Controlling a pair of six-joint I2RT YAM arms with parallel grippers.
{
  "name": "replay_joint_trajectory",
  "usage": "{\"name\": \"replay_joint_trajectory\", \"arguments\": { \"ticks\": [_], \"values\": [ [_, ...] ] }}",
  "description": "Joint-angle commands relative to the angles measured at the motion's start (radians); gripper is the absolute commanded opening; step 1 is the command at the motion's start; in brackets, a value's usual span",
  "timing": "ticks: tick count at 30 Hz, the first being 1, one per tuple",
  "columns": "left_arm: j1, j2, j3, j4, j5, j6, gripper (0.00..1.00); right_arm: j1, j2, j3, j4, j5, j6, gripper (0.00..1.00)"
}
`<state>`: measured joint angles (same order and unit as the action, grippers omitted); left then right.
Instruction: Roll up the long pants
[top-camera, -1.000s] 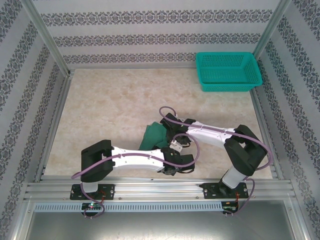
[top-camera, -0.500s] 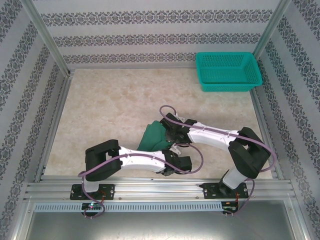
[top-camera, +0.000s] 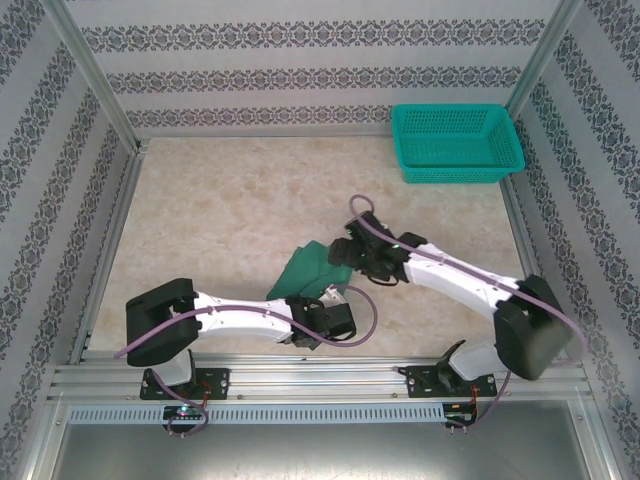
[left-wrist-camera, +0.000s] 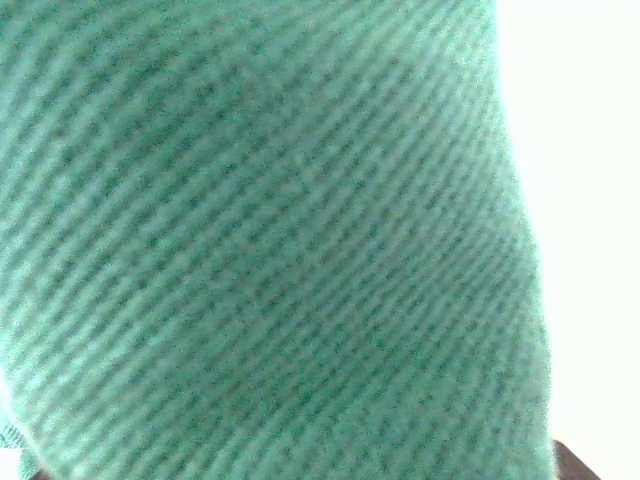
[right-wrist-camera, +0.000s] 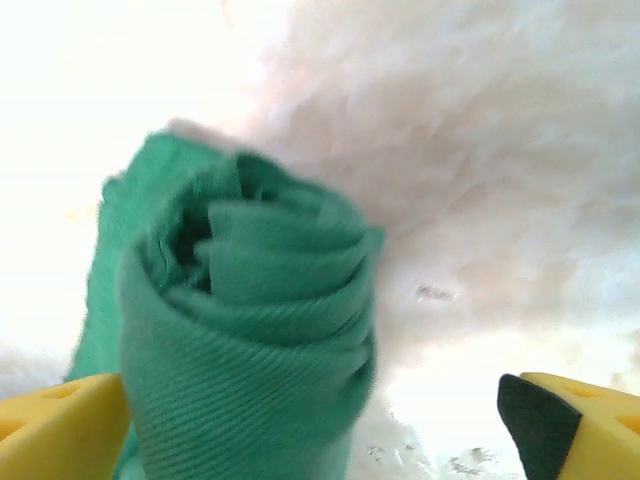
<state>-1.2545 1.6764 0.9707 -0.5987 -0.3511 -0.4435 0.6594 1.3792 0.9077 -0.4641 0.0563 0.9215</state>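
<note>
Right claw (right-wrist-camera: 310, 405) has sprung open beside the long pants (right-wrist-camera: 250, 300); whether left claw (top-camera: 318, 303) grips is unclear

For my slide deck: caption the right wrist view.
Rolled long pants lie end-on between the right gripper's open yellow fingers.

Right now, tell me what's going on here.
Two robot arms are rolling up the long pants. The green fabric is wound into a roll on the table. The right gripper stands open at one end of it; the left gripper is pressed close at the near end, grip unclear.
</note>
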Motion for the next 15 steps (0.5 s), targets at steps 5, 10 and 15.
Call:
{"name": "replay_joint_trajectory", "arguments": {
  "ticks": [5,10,15],
  "values": [
    [0.042,-0.116,-0.097,0.028,0.266,0.111,0.00,-0.098,-0.102,0.026,-0.043,0.007,-0.060,0.98],
    [0.167,-0.352,-0.211,0.202,0.555,0.106,0.00,-0.096,-0.074,0.021,-0.033,-0.037,-0.050,0.98],
    [0.380,-0.566,-0.368,0.406,0.828,-0.053,0.00,-0.079,-0.052,0.016,-0.018,-0.086,-0.044,0.97]
  ]
}}
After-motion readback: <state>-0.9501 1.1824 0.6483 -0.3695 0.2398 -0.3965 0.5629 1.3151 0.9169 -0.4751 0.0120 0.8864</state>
